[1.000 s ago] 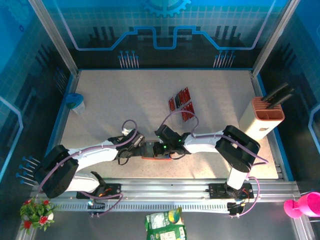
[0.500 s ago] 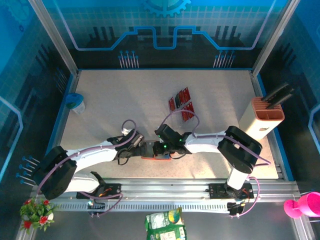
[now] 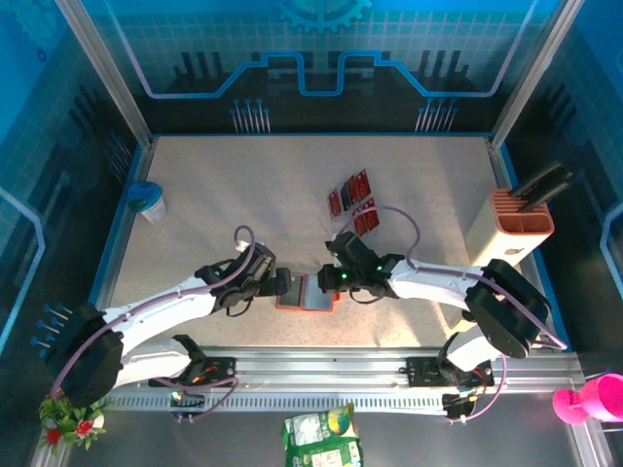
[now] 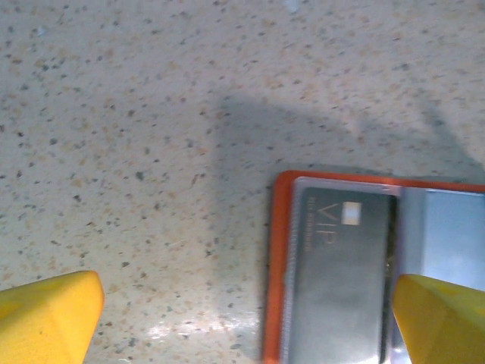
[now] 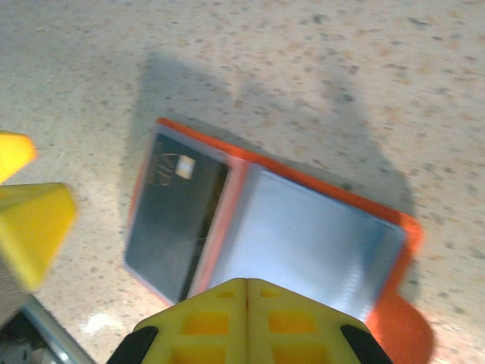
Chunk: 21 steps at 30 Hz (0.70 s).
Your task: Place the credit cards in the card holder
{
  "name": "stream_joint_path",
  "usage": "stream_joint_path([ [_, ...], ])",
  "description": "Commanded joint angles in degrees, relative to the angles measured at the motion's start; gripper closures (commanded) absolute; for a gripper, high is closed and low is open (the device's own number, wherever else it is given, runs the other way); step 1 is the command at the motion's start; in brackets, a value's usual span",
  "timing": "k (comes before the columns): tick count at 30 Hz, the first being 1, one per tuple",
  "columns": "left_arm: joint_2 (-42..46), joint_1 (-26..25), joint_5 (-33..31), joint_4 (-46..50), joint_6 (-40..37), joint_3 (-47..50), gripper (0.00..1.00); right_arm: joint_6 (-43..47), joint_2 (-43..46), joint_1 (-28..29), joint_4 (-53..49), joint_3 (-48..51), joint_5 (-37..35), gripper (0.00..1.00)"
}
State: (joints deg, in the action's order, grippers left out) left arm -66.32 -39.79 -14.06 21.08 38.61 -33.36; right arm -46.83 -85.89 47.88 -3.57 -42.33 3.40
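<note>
The open card holder [image 3: 307, 294] lies by the worktop's near edge, with a black VIP card [image 4: 341, 280] pocketed. The left tool [image 3: 280, 283] is spread wide beside it, and the right tool [image 3: 326, 280] is shut above it. The loose credit cards [image 3: 352, 202] lie mid-worktop and are judged light, stiff and slick, best pinched across an edge.

Robot test cell in a lab, viewed from the operator's side. Metal posts [image 3: 105, 73] carry blue panels [image 3: 409, 49] printed with a gear [image 3: 323, 10] and circuit lines, walling in a speckled table [image 3: 243, 185]. The white left arm [image 3: 156, 309] and right arm [image 3: 438, 279], trailing purple cables, are bolted to a slotted rail [image 3: 321, 368] at the near edge. Loose props sit beside the rail: flowers [image 3: 70, 409] and a green packet [image 3: 321, 440].
</note>
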Motion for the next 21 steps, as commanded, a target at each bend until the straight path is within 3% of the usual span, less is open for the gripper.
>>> stream_joint_path([
  [1,0.8,0.3,4.0,-0.9,-2.3,-2.4,0.01,2.0,1.6,-1.3,-2.5,1.8,-1.1,0.98],
  [21,-8.0,-8.8,3.9,-5.4,0.3,-3.5,0.01,4.2,-4.2,-1.6,-0.7,-0.3,1.2,1.0],
])
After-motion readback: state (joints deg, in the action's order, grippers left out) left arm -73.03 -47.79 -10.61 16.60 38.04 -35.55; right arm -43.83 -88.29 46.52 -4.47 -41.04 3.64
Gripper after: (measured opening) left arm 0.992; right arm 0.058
